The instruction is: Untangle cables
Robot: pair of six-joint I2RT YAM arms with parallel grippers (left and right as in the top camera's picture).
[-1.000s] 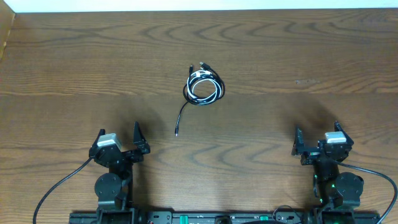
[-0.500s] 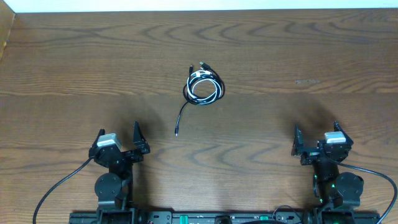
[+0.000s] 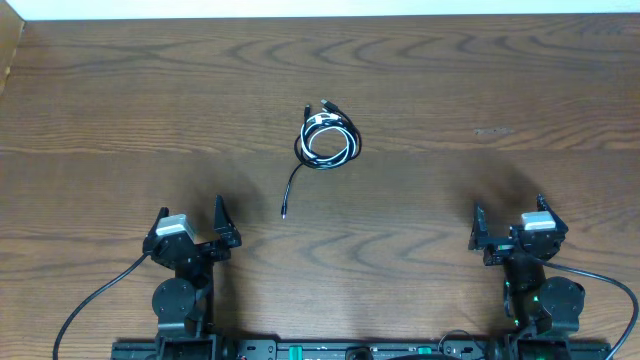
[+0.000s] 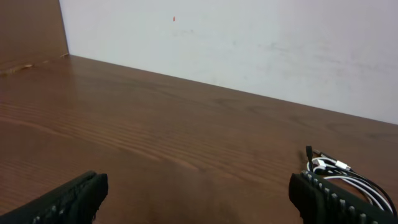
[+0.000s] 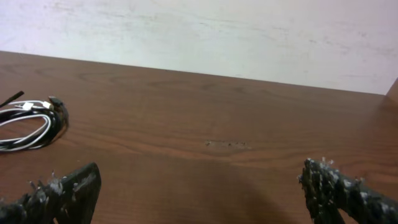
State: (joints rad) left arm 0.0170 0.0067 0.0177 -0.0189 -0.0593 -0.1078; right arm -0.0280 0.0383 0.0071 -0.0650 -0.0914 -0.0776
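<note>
The cables [image 3: 327, 140] lie in a small tangled coil of black and white cords at the table's middle back, with one black tail [image 3: 290, 190] trailing toward the front left, ending in a plug. The coil shows at the right edge of the left wrist view [image 4: 345, 177] and at the left edge of the right wrist view [image 5: 31, 121]. My left gripper [image 3: 190, 222] is open and empty at the front left, far from the coil. My right gripper [image 3: 510, 218] is open and empty at the front right.
The wooden table [image 3: 480, 90] ends at a white wall at the back [image 4: 249, 43]. A wooden side panel stands at the far left [image 4: 31, 28]. Thick black arm cords run off the front edge by each base.
</note>
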